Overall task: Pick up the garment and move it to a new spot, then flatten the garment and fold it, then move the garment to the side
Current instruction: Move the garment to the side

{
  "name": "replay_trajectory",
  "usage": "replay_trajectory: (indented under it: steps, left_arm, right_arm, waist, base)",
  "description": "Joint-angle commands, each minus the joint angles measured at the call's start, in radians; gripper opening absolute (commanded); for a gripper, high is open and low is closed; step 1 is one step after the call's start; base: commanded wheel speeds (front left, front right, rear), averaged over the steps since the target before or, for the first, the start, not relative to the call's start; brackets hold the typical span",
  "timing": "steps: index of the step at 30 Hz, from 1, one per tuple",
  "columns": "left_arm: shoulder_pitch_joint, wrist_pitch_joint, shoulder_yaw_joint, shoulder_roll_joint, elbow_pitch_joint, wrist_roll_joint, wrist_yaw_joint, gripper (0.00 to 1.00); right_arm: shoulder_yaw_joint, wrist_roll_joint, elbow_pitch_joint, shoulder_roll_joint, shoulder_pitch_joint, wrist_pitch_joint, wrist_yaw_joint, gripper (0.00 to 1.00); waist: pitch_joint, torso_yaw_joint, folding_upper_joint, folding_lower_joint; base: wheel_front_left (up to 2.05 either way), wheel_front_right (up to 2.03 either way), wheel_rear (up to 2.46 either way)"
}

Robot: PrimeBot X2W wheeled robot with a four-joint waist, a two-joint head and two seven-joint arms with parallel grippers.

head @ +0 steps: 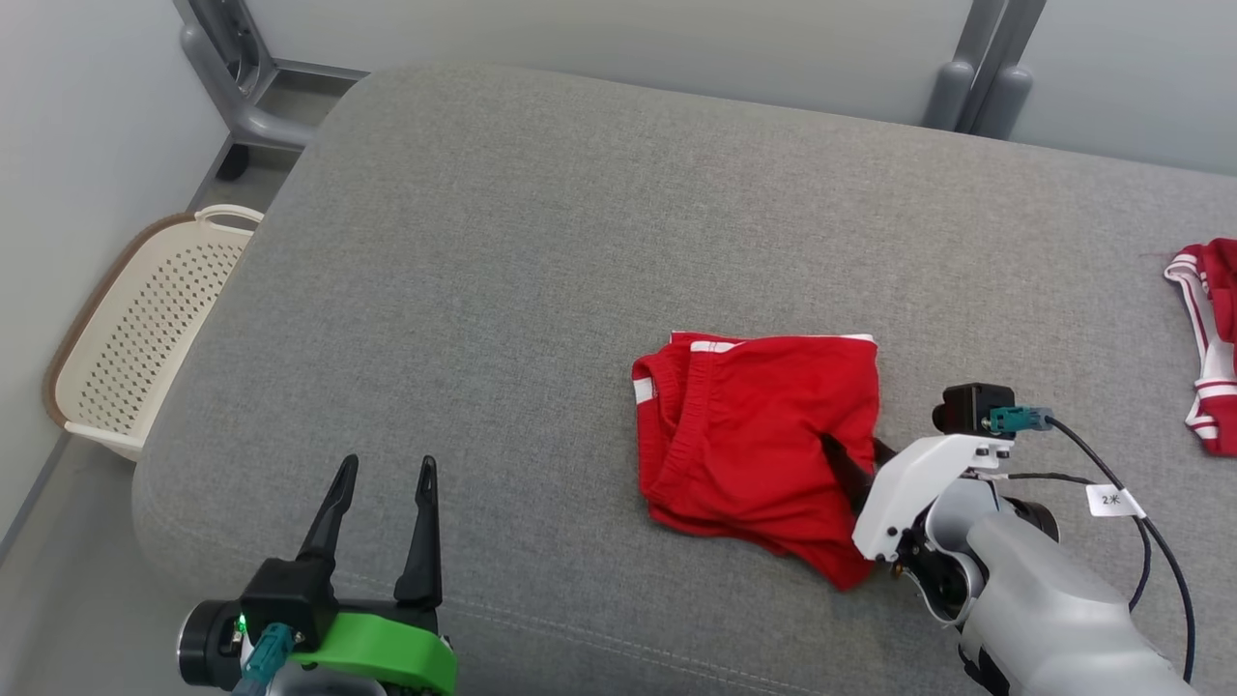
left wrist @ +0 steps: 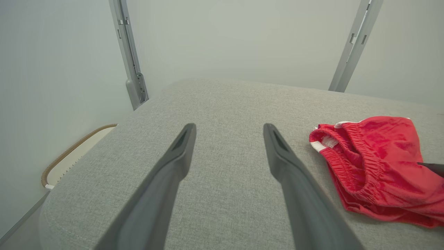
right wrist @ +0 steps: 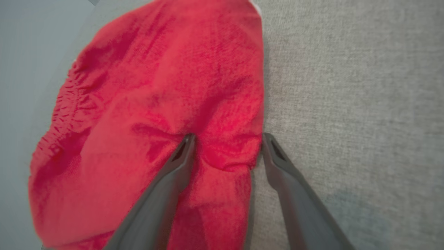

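Note:
The garment (head: 754, 435) is a pair of red shorts with white trim, lying folded and crumpled on the grey cushion (head: 541, 242). My right gripper (right wrist: 227, 139) stands open at the garment's right edge: one finger presses on the red cloth, the other rests on the cushion beside it, with a fold of cloth between them. In the head view the right gripper (head: 855, 459) reaches in from the lower right. My left gripper (head: 387, 469) is open over bare cushion at the lower left, well apart from the garment (left wrist: 374, 166).
A cream perforated basket (head: 145, 329) stands on the floor left of the cushion. Another red and white garment (head: 1208, 338) lies at the cushion's right edge. Grey metal posts (head: 976, 68) rise behind the cushion by the wall.

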Motion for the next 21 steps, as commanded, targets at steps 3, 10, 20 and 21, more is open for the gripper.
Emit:
replay_trajectory:
  steps: [3,10,20,21]
  left_arm:
    - [0.002,-0.004,0.003,0.000,-0.002,-0.008,0.009,1.00]
    - [0.003,-0.004,0.014,0.000,-0.005,-0.006,0.014,1.00]
    - [0.006,-0.004,0.038,0.000,-0.018,0.008,0.005,1.00]
    - [0.004,-0.004,0.043,0.000,-0.021,0.012,0.003,1.00]
  right_arm:
    - [0.036,0.026,-0.011,-0.010,0.000,-0.008,0.000,0.00]
    - [0.096,0.058,-0.038,-0.049,-0.050,-0.050,0.000,0.00]
    - [0.187,0.043,-0.069,-0.117,-0.140,-0.076,0.000,0.00]
    - [0.196,0.041,-0.072,-0.129,-0.154,-0.077,0.000,0.00]
  waist:
    - [0.006,-0.001,0.0000,0.0000]
    - [0.004,-0.036,0.0000,0.0000]
    - [0.020,-0.127,0.0000,0.0000]
    - [0.025,-0.140,0.0000,0.0000]
  base:
    - [0.00,0.00,0.00]
    - [0.00,0.00,0.00]
    - [0.00,0.00,0.00]
    - [0.00,0.00,0.00]
